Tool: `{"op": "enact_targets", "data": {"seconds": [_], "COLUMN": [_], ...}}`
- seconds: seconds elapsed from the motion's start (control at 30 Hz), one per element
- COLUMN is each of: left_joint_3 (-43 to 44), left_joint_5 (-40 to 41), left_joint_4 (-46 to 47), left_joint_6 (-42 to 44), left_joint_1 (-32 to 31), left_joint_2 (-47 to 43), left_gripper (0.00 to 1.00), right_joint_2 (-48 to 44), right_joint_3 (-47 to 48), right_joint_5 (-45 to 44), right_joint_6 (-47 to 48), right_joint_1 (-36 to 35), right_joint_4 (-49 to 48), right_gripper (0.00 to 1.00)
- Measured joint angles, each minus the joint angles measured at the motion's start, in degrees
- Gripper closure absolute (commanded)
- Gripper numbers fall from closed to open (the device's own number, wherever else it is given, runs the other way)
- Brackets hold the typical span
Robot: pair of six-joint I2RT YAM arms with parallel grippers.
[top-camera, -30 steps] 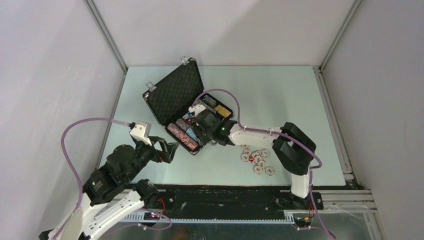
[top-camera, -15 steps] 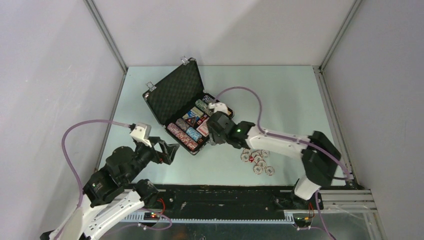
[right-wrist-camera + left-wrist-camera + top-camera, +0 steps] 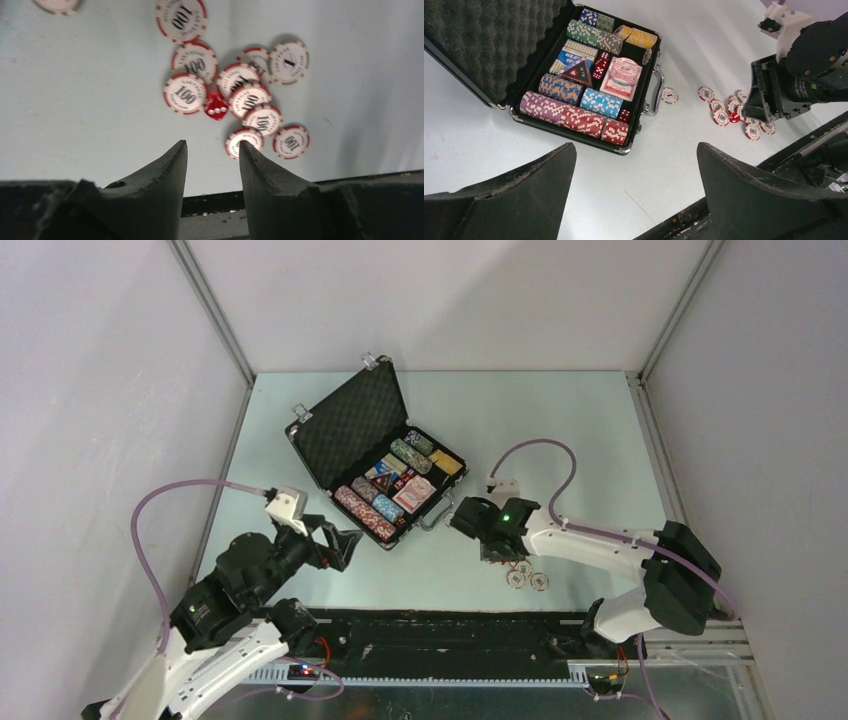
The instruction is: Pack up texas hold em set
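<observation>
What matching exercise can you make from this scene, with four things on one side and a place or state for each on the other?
Things:
1. case
2. loose red die
3. left gripper
4. card deck

Places or states:
a. among loose chips on the table
b. open and empty
c. lid raised
d. inside the case

Pairs: 1-c, 2-a, 3-b, 4-d

The black case (image 3: pixel 345 430) lies open well ahead of the left claw (image 3: pixel 636 150), its egg-crate foam lid tilted back. The tray holds rows of poker chips (image 3: pixel 574 117) in purple, red, blue, green and yellow, a card deck (image 3: pixel 621 77) and small red dice (image 3: pixel 601 62). Just ahead of the right claw (image 3: pixel 212 145), loose red-and-white chips (image 3: pixel 245 97) lie flat around one red die (image 3: pixel 216 107). A single white chip (image 3: pixel 669 95) lies apart from them, just beside the case's silver handle (image 3: pixel 655 92).
</observation>
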State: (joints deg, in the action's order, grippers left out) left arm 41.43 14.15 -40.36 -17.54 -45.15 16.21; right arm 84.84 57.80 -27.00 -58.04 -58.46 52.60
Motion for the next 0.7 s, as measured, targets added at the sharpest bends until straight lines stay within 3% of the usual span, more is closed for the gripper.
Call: {"op": "enact_targets", "data": {"seconds": [0.27, 0.7], "left_joint_3": [-2.5, -3.2], "left_joint_5": [-0.9, -1.4], "left_joint_4": [1.3, 2.2], "left_joint_6": [0.0, 0.0], "left_joint_1": [0.0, 0.0], "left_joint_2": [-1.8, -2.4], "left_gripper": [0.02, 0.02], "right_joint_2": [-4.5, -2.4], "right_joint_3": [-6.9, -12.4], "right_joint_5": [2.7, 7.3], "right_joint_6": [-5.2, -7.5], "right_joint_1": [2.0, 5.5], "right_joint_4": [-0.2, -11.5], "right_gripper": [0.57, 0.64]}}
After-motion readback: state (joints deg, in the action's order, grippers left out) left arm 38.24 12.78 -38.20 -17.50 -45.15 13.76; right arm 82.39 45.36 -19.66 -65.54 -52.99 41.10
